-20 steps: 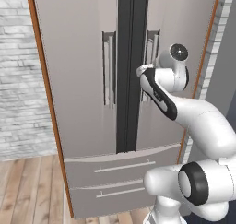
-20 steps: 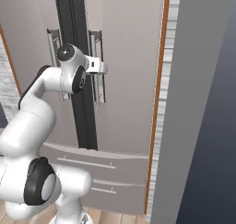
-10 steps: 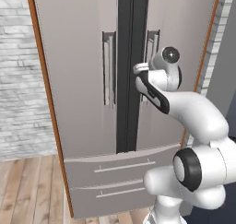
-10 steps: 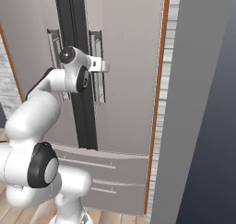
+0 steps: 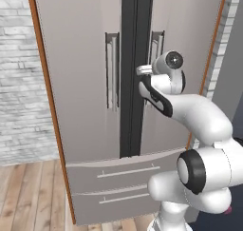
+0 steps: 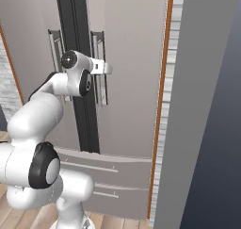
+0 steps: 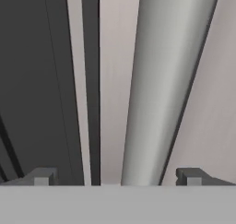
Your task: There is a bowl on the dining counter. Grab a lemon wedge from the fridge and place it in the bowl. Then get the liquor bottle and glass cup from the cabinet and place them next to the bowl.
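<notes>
Grey steel fridge (image 5: pixel 95 106) doors are both sitting closed, so you are at the very start: the lemon wedge is presumably inside, unseen. Your gripper (image 7: pixel 117 176) is facing the right door handle (image 7: pixel 166 80), fingers (image 7: pixel 44 176) apart, handle between them, not clamped. Bowl, bottle and cup all remain out of view.

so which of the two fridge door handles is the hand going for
The right door's handle: the hand sits right at it, and in the hand view that bar runs between the open fingertips. The left door's handle stands untouched across the dark centre strip.
</notes>
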You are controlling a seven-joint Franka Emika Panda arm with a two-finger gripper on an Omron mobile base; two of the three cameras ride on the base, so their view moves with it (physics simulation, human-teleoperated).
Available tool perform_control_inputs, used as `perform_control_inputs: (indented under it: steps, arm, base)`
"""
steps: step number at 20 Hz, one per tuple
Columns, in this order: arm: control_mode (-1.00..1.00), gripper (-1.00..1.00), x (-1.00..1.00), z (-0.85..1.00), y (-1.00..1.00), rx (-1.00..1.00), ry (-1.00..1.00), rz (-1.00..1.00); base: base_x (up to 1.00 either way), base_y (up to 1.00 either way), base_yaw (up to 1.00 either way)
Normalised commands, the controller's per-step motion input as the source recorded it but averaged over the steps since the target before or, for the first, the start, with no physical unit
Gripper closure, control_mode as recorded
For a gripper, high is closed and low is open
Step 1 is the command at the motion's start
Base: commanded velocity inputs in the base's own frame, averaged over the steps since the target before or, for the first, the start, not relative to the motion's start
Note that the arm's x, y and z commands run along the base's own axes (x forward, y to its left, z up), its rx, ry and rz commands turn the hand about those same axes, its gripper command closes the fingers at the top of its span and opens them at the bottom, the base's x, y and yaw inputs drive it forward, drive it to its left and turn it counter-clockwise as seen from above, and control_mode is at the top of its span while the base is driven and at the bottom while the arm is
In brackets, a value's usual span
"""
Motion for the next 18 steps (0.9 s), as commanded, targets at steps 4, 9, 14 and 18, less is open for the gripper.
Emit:
perform_control_inputs:
  steps: [4, 9, 14, 18]
  arm:
    - [-1.00, 1.00, 0.40, -0.02, 0.00, 0.00, 0.00, 0.00]
    - [-1.00, 1.00, 0.05, 0.00, -0.04, 0.00, 0.04, 0.00]
    - [-1.00, 1.00, -0.67, 0.00, -0.16, 0.00, -0.04, -0.01]
    - [-1.00, 1.00, -1.00, 0.05, -0.29, 0.00, -0.10, -0.01]
  base:
    - [0.00, 0.00, 0.00]
    - [0.00, 0.00, 0.00]
    - [0.00, 0.00, 0.00]
    - [0.00, 0.00, 0.00]
